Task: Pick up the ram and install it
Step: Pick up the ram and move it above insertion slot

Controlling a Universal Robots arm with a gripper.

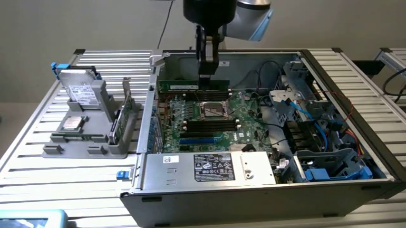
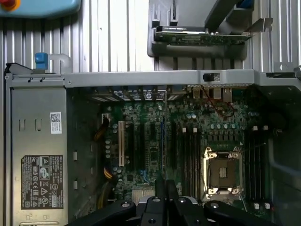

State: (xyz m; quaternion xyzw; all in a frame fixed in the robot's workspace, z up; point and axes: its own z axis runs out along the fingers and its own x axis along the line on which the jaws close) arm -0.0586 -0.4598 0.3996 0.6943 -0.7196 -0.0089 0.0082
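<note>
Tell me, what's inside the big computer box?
A green motherboard, a square processor socket, blue cables and a labelled power supply. The fingers, holding the ram, hide the board behind them.

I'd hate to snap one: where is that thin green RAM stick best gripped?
By its upper long edge, the tool pinching both flat faces from above, as it does now. The ram is thin and hangs edge-down over the motherboard, so its lower edge stays free.

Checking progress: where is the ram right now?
Exterior view: the ram is gripped by the tool inside the computer case, over the motherboard, near the CPU socket.
</note>
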